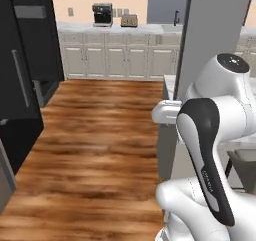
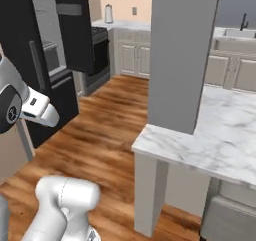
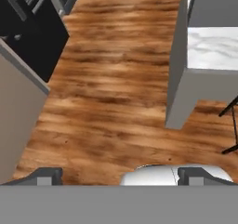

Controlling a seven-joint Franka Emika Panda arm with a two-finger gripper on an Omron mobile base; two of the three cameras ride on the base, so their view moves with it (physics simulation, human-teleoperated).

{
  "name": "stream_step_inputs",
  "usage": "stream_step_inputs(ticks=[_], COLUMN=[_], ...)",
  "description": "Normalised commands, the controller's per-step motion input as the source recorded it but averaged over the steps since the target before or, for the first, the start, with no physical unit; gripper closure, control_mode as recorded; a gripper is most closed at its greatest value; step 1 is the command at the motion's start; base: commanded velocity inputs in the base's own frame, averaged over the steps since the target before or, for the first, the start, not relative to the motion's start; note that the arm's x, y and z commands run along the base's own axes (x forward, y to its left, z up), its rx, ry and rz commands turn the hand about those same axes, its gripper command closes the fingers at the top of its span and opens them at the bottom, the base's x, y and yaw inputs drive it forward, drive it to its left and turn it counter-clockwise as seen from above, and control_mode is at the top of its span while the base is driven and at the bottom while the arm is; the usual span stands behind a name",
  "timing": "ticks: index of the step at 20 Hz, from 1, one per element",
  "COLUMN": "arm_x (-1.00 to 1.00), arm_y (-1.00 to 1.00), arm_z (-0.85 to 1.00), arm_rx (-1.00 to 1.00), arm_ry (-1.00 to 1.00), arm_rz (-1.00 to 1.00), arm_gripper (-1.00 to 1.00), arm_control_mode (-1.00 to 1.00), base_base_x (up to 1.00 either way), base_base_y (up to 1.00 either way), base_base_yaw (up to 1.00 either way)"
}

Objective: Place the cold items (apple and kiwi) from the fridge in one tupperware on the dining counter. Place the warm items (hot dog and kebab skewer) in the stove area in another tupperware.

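Note:
My gripper [image 3: 123, 177] is open, with nothing between its two dark fingertips [image 3: 46, 175]; it hangs over bare wooden floor [image 3: 116, 79] and looks down at it. The marble dining counter [image 2: 225, 135] stands to the right on a grey leg [image 3: 179, 93], and its top [image 3: 211, 46] carries nothing in the part that I see. The black fridge [image 1: 20, 85] is at the left with a door open. A dark stove [image 2: 97, 40] stands further back along the left wall. The apple, kiwi, hot dog, kebab skewer and tupperware are out of view.
A grey pillar [image 2: 182, 50] rises from the counter's near end. White cabinets [image 1: 115, 60] line the back wall with a coffee machine [image 1: 102, 14] and a toaster [image 1: 129, 20] on top. A stool's dark legs [image 3: 230, 125] stand by the counter. Open floor [image 1: 100, 135] lies between fridge and counter.

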Motion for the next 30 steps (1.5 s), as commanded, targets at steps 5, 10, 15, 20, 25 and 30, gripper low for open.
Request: stream_step_inputs(ticks=[5,10,15,20,25,30], arm_x=[0.00,0.00,0.00,0.00,0.00,0.00], arm_y=[0.00,0.00,0.00,0.00,0.00,0.00], arm_z=[0.00,0.00,0.00,0.00,0.00,0.00], arm_rx=[0.00,0.00,0.00,0.00,0.00,0.00], arm_ry=[0.00,0.00,0.00,0.00,0.00,0.00], arm_rz=[0.00,0.00,0.00,0.00,0.00,0.00], arm_gripper=[-1.00,-1.00,-1.00,-1.00,-1.00,-1.00], arm_control_mode=[1.00,1.00,1.00,1.00,1.00,1.00], base_base_x=[0.91,0.88,0.91,0.99,1.00,1.00], base_base_y=[0.88,0.46,0.29,0.22,0.35,0.32], base_base_yaw=[-0.38,-0.31,-0.24,-0.15,-0.10,0.03])
